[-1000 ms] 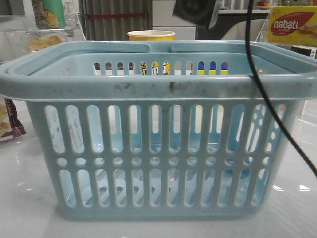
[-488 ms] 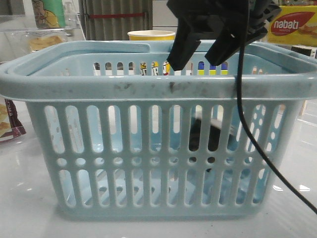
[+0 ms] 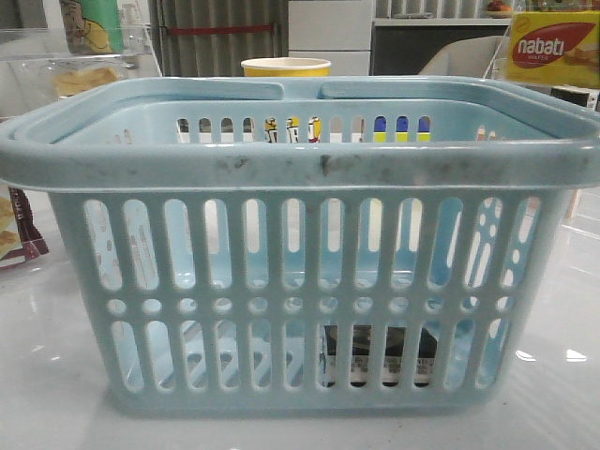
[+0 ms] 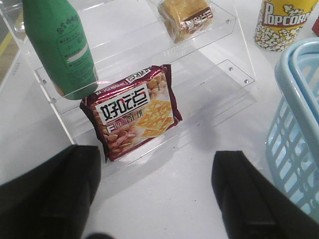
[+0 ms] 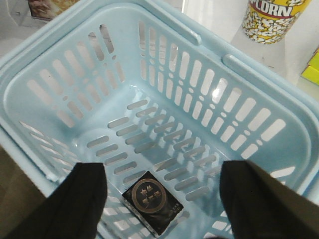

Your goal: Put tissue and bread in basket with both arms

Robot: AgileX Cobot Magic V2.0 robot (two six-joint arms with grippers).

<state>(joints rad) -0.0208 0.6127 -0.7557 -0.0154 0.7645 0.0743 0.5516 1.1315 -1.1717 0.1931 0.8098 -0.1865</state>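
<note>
Pale blue plastic is filling the front view: the basket (image 3: 300, 244) is being shown side-on on the white surface (image 3: 56, 394), and the tissue (image 3: 380, 354) is being glimpsed only as a dark shape with a white strip through the lower slots on the right. No tool is being shown there.

The inside is being revealed by the right wrist view alone: the basket (image 5: 164, 124) is being looked into from above, and the tissue (image 5: 152, 201) is being seen lying flat on the slotted floor, its round emblem up, close to one wall. The right tool (image 5: 162, 206) is being held above it with its fingers (image 5: 75, 204) spread wide apart, the packet lying between them in the view but untouched.

The bread (image 4: 185, 17) is being shown best by the left wrist view, resting on the upper step of a clear acrylic shelf (image 4: 219, 74), beyond a maroon biscuit packet (image 4: 132, 112) and a green bottle (image 4: 60, 45). The left tool (image 4: 157, 199) is being held with its fingers (image 4: 55, 194) far apart and nothing between them, well apart from the bread; a basket edge (image 4: 294, 124) and a popcorn cup (image 4: 281, 22) are being seen at one side.
</note>
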